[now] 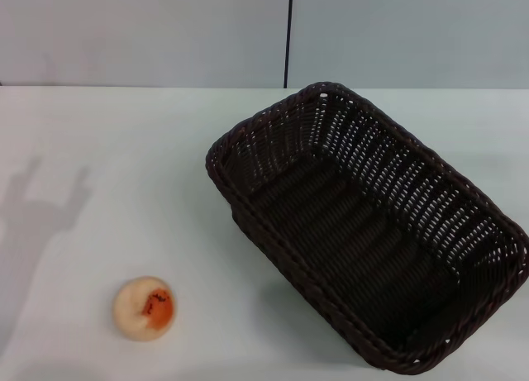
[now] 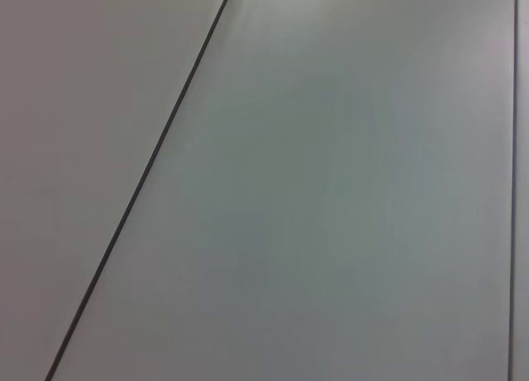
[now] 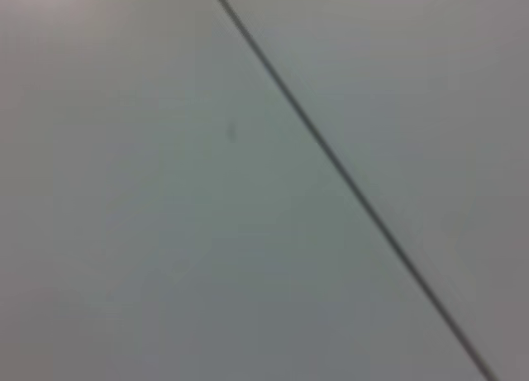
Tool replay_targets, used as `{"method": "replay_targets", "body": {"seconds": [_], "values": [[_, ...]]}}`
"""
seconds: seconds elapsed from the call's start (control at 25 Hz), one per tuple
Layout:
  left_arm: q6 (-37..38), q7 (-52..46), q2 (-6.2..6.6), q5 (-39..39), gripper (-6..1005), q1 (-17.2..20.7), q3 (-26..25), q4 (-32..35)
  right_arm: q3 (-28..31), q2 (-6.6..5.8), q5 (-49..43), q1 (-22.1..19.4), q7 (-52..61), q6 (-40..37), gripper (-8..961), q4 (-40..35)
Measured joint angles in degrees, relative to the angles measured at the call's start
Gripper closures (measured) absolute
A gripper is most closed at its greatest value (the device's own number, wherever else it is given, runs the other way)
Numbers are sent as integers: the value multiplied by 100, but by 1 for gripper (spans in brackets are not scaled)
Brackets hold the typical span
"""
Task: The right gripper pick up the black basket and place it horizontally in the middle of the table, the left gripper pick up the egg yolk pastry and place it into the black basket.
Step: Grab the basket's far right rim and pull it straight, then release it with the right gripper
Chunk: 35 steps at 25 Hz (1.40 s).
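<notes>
The black basket (image 1: 372, 224) is a large dark woven wicker basket on the right half of the white table (image 1: 124, 150), lying at a slant, its long side running from the middle back to the front right. It is empty inside. The egg yolk pastry (image 1: 145, 308) is a small cream ball with an orange-red patch, at the front left of the table, well apart from the basket. Neither gripper shows in any view. Both wrist views show only a plain grey wall panel with a dark seam.
A grey wall with a vertical dark seam (image 1: 288, 34) stands behind the table. A shadow of an arm with two prongs (image 1: 45, 203) falls on the table's left side.
</notes>
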Motion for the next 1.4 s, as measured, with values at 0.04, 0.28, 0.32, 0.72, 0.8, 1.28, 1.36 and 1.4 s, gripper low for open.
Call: {"method": "replay_targets", "body": {"seconds": [0.04,0.28,0.32,0.72,0.8,1.28,1.36,1.4], "values": [[0,0,0,0,190,0,-10,0,-136,0,-5,2,124,16,343,-84],[-28,0,5,0,193,-6,-69,0,-619,-14,-563,14,1052,45,343,-907],[-30,0,4,0,194,-6,-69,0,-638,-15,-774,14,1349,11,343,-1178],[-15,-7,-15,-10,199,0,-97,-19,-887,-253,-3423,347,4577,-903,345,-3800],[-44,-43,-19,-9,200,31,-97,-22,-909,-347,-4058,547,5200,-1205,346,-4098],[-172,-70,-42,4,206,170,-61,-54,-1596,-709,-6921,1824,6784,-1997,349,-5015],[-173,-70,-41,5,207,180,-61,-60,-1894,-726,-7125,2001,6879,-1982,348,-5000],[-173,-70,-41,5,208,180,-61,-60,-2040,-733,-7212,2078,6912,-1971,348,-4999]]}}
